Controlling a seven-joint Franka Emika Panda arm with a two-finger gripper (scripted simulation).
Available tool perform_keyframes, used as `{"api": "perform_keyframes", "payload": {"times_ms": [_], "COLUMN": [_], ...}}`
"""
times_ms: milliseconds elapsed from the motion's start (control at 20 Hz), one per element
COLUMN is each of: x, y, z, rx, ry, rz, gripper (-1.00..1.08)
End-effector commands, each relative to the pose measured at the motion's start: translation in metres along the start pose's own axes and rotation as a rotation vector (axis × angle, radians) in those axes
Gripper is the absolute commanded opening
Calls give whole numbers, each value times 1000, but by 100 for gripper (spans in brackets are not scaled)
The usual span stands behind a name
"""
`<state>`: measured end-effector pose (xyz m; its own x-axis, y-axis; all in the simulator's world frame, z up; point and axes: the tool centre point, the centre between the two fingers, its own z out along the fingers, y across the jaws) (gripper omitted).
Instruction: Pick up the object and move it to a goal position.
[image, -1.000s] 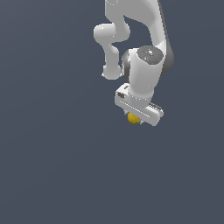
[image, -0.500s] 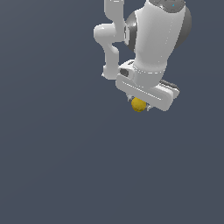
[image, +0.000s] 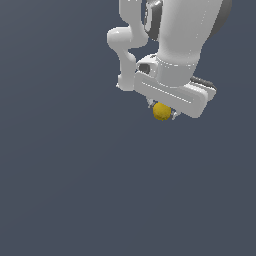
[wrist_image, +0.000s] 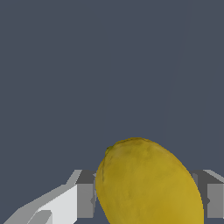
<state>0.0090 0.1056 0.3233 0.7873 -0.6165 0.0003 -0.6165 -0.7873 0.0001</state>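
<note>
The object is a small yellow-orange lumpy ball (image: 161, 111). It sits between the two short fingers under my white gripper (image: 162, 114), which is shut on it and holds it in the air in the upper right of the exterior view. In the wrist view the ball (wrist_image: 146, 183) fills the space between the two grey fingertips (wrist_image: 85, 199), one on each side of it. The white hand above hides the top of the ball in the exterior view.
The white arm (image: 180, 35) rises out of the top of the exterior view. Around and below it there is only a plain dark grey-blue background (image: 75, 190).
The arm has come closer to the exterior camera with the ball held in the gripper, so both look larger now. The grip on the ball has not changed.
</note>
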Motion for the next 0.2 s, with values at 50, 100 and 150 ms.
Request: {"api": "perform_keyframes", "payload": {"times_ms": [50,100,150], "x": [1,1,1], "y": [-1,-1,-1], "z": [-2,-1,-1], "rx": [0,0,0], "ry": [0,0,0], "rz": [0,0,0], "gripper": [-100,-100,-100]}}
